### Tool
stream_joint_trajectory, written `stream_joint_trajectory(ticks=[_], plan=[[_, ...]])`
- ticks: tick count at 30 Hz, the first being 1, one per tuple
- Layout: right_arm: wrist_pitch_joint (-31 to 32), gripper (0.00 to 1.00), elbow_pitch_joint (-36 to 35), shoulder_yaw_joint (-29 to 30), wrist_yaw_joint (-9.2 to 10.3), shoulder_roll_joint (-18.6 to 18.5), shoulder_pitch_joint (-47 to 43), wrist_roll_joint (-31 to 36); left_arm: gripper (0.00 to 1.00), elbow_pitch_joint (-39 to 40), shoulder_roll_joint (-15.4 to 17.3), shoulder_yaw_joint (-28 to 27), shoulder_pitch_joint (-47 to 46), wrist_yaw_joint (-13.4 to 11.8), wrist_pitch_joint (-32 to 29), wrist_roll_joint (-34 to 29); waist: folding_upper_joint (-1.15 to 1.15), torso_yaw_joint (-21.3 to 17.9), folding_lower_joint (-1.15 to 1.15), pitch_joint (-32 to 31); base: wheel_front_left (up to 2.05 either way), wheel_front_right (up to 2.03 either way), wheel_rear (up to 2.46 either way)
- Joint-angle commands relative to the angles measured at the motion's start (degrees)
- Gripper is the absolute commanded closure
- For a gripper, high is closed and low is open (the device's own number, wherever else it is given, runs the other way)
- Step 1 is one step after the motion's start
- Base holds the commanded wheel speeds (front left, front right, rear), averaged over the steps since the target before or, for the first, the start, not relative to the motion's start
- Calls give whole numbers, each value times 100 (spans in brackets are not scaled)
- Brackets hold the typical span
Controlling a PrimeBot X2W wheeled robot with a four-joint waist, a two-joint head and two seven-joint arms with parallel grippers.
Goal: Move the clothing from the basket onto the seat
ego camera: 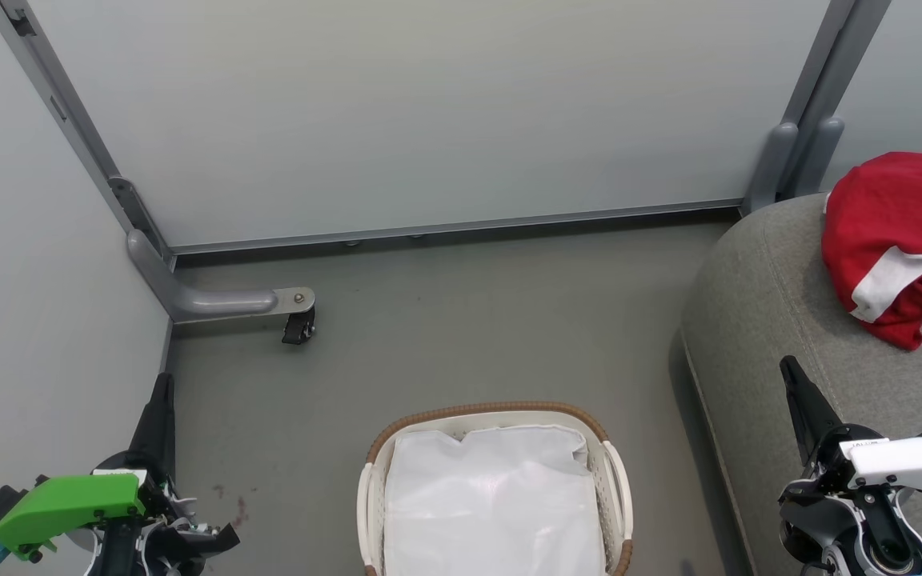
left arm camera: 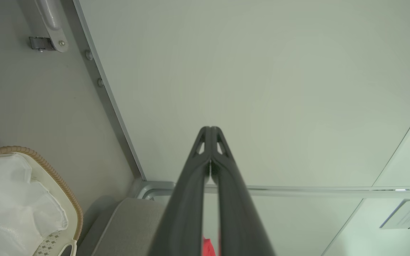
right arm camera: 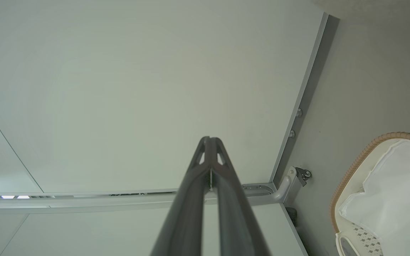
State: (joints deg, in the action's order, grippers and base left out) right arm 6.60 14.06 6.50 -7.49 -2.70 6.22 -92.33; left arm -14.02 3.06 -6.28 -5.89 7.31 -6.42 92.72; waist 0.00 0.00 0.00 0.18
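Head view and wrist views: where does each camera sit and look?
Head view: on the head, looking down at the basket, seat and clothing; left end effector and right end effector show below.
Left wrist view: on the left wrist, looking along shut fingers at a wall panel.
Right wrist view: on the right wrist, likewise.
Shared: both wrist views catch the basket.

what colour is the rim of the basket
Brown woven rim on the white basket, clearest in the head view.
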Motion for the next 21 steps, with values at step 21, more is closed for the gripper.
stream_joint_trajectory(ticks=[21], plan=[[9,100,-16,11,0,-34,-5,-18,100,8,0,-29,-59,34,-12,-27,0,0,0,0,0,0,0]])
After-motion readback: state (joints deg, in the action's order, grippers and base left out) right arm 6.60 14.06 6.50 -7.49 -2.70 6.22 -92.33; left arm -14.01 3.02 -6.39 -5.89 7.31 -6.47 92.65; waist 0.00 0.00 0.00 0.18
